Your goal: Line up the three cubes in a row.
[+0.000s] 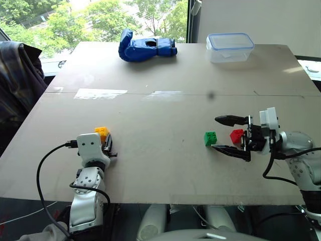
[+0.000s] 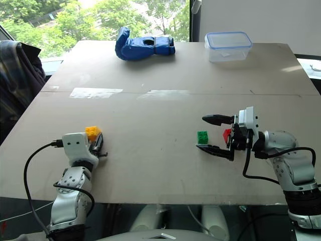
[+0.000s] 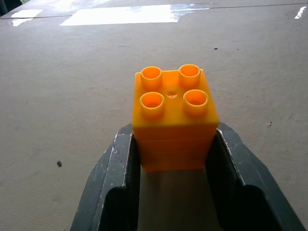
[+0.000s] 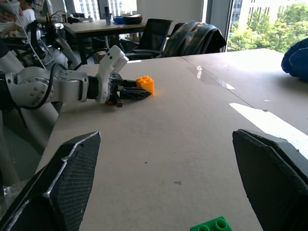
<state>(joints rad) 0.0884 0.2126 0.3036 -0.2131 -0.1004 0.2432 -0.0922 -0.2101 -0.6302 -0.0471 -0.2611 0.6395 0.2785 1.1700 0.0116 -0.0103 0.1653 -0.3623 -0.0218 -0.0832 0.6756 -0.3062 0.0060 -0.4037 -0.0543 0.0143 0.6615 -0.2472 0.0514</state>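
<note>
Plastic is what I have to deal with: my left claw (image 3: 173, 161) is clamped on the flat sides of the small yellow studded plastic block (image 3: 172, 118), which sits at about eight o'clock on the bench (image 1: 165, 110). I judge it light, rigid and rather slick, so the smooth side faces are the place to hold it, low and square, not the studs. My right claw (image 1: 231, 135) stands wide and holds nothing, over at four o'clock, with the small red studded block (image 1: 236, 135) between its fingers and the small green studded block (image 1: 210, 138) just beside it, toward the middle. The yellow one lies well apart from that pair. The bench is a plain, matt tan board; a blue padded glove (image 1: 145, 47) lies at twelve o'clock and a clear lidded plastic box (image 1: 229, 46) at one o'clock, with windows and trees beyond.
</note>
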